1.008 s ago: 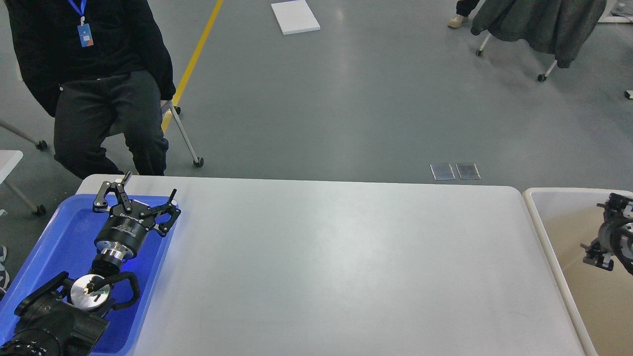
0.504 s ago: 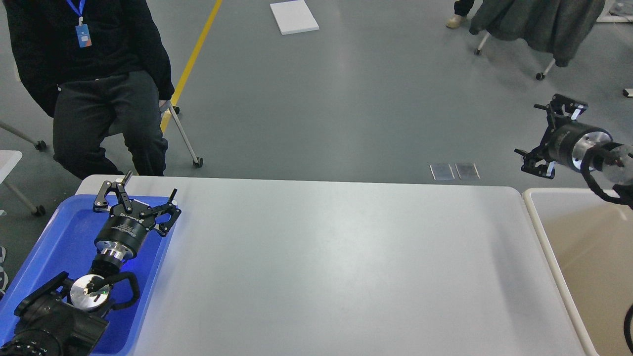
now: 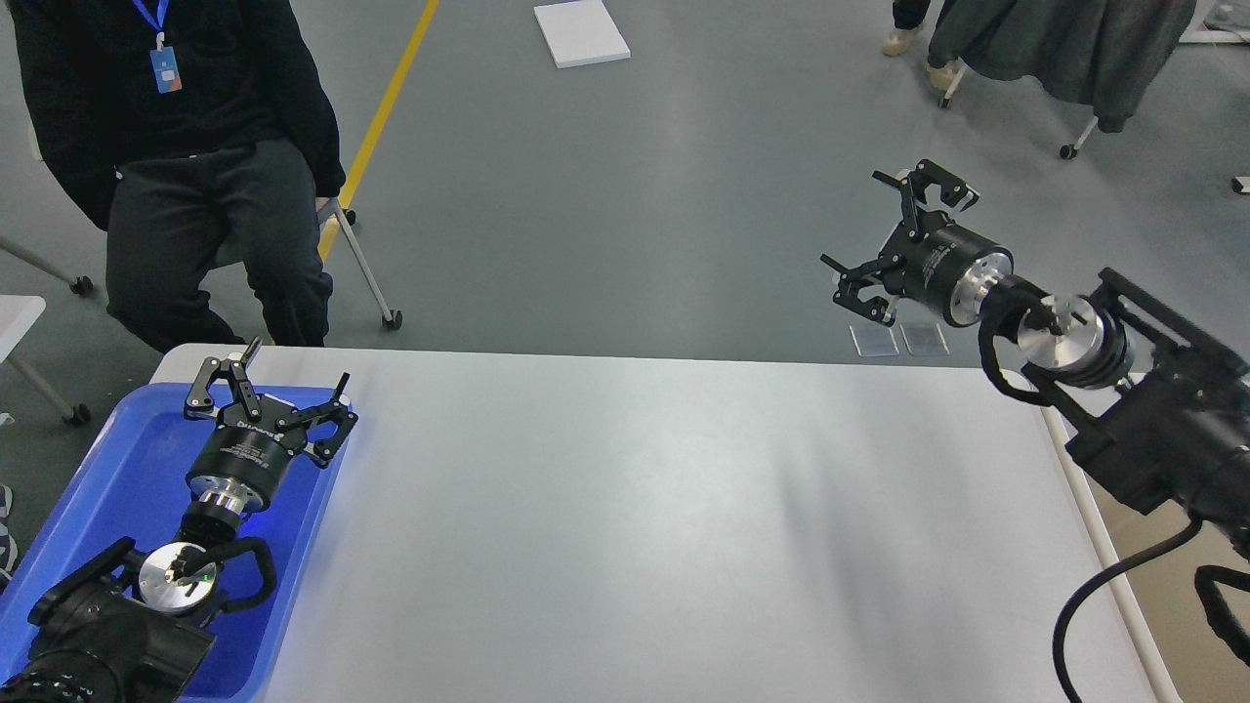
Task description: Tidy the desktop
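Note:
The desktop (image 3: 645, 508) is a wide white-grey tabletop with rounded corners, and nothing lies on its bare surface. My left gripper (image 3: 283, 376) is open and empty, over the far end of the blue tray (image 3: 117, 488) at the table's left. My right gripper (image 3: 894, 239) is open and empty, raised high above the table's far right edge, with its fingers pointing up and to the left.
A beige open-topped bin (image 3: 1162, 586) stands at the table's right, partly behind my right arm. A person in black (image 3: 186, 156) sits on a chair beyond the far left corner. A white board (image 3: 581, 32) lies on the floor.
My right arm has risen out of the beige bin and swung up and to the left, reaching over the table's far right edge. The left arm has not moved.

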Tool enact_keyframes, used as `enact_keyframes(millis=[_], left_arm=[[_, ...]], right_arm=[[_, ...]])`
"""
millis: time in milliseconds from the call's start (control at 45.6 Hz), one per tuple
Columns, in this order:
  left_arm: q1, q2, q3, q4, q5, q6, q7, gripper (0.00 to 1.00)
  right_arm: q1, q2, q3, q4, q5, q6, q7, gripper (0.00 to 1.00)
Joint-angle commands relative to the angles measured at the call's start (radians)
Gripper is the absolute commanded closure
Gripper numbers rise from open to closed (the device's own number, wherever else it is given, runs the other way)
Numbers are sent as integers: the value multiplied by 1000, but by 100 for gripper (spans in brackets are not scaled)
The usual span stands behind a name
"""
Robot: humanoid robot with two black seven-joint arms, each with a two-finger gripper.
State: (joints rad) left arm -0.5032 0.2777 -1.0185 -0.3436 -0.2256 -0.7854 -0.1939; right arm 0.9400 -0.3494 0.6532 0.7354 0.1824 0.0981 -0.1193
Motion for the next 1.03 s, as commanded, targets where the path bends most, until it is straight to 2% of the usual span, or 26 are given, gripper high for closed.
enact_keyframes(millis=[0,417,548,767,1008], left_arm=[[0,0,0,0,0,0,1,0],[0,0,0,0,0,0,1,0],[0,0,0,0,-1,0,-1,0],[0,0,0,0,-1,0,-1,0],[0,0,0,0,-1,0,1,0]], right_arm=[[-93,96,60,-17,6,80,46,0],[-191,141,135,-172,42,172,53,0],[-227,142,135,-168,42,180,53,0],[-302,142,197,-174,43,290,53,0],[-309,171,213,-174,43,299,53,0]])
